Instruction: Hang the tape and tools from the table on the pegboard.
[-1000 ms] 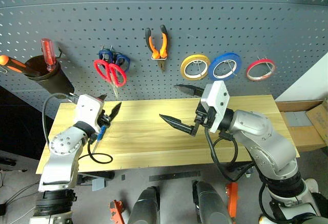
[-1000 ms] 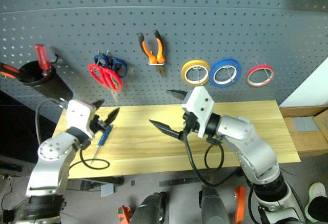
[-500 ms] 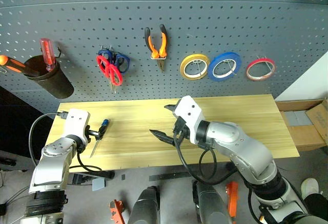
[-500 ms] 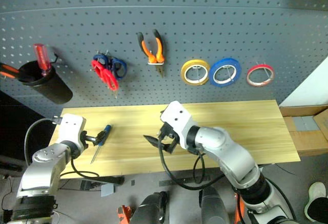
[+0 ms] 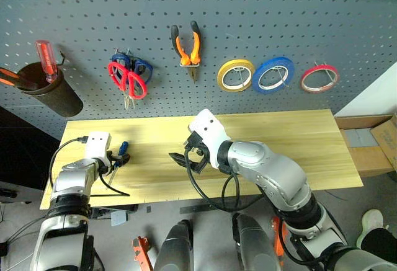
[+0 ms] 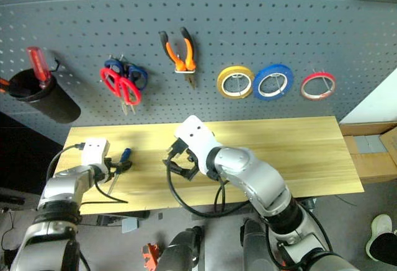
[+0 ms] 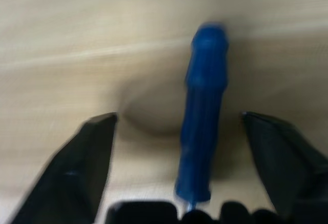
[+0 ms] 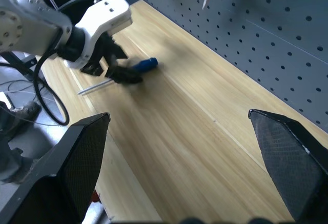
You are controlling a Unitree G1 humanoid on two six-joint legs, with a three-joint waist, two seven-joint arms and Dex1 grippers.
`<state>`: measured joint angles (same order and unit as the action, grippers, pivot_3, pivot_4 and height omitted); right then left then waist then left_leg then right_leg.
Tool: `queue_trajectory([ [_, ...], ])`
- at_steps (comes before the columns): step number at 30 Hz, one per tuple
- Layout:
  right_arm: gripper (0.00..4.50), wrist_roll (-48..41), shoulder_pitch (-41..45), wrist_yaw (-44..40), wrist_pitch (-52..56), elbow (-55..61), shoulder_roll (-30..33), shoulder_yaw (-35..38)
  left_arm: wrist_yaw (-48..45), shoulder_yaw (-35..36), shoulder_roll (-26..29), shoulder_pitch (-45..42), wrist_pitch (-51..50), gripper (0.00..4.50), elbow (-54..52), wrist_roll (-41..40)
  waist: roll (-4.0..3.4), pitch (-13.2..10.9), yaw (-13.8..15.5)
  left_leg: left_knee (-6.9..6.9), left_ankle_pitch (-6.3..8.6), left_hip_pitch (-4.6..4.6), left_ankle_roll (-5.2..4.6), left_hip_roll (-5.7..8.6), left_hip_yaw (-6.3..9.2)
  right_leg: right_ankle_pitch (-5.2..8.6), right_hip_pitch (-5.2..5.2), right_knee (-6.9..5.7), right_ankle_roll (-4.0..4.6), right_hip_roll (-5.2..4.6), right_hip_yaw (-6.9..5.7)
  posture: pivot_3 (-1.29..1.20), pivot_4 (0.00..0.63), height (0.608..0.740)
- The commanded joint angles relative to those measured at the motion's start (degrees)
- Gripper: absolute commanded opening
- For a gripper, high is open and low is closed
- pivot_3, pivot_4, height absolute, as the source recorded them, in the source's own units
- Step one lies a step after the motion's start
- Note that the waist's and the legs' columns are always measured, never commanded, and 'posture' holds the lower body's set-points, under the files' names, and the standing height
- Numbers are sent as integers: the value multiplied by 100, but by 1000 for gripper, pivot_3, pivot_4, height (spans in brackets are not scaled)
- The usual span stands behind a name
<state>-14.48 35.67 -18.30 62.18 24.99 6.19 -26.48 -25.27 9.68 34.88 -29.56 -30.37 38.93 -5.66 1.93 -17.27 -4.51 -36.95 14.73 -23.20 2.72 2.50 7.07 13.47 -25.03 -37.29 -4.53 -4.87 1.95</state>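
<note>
The blue-handled screwdriver (image 5: 120, 154) lies flat on the pale wood worktop (image 5: 298, 141) near its left end. The left end effector (image 7: 189, 147) sits low over it, its 2 black fingers apart on either side of the blue handle, not clamped. The right end effector (image 5: 186, 153) hovers above the middle of the worktop, fingers spread wide and holding nothing. On the pegboard (image 5: 260, 10) hang the red-looped scissors (image 5: 124, 80), the orange-and-black pliers (image 5: 188, 46) and the thin red tape ring (image 5: 319, 77).
</note>
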Motion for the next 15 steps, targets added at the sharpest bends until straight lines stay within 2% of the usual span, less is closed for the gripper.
queue_trajectory([
  [1, 4500, 20, 83, 24, 55, 265, -34, -49, -118, -136, 16, 2, 164, 2478, 195, 103, 1, 0, -29, 0, 0, 0, 0, 0, -2, 0, -4, -3, 0, -1, 4, -113, 359, 740],
  [6, 4500, -110, 139, -49, 150, 370, -56, 99, -110, 30, 63, 348, -61, 662, -492, -54, 2, -1, -85, -1, 0, -1, 0, -5, -18, 0, -27, -32, 0, -2, 23, -113, 341, 740],
  [11, 4500, -310, 304, -249, 139, 404, -55, 340, 256, 503, -49, 1128, -398, 636, -1845, -313, 5, 0, -138, -1, 0, 0, 0, -10, -19, 0, -34, -42, 0, -2, 28, -98, 315, 740],
  [15, 4500, -416, 401, -743, -409, 522, 281, 387, 689, 1073, -459, 1755, 39, 636, -3300, -585, 9, 3, -76, -3, 0, -2, 1, -7, -19, 0, -33, -39, 1, -9, 27, -83, 292, 740],
])
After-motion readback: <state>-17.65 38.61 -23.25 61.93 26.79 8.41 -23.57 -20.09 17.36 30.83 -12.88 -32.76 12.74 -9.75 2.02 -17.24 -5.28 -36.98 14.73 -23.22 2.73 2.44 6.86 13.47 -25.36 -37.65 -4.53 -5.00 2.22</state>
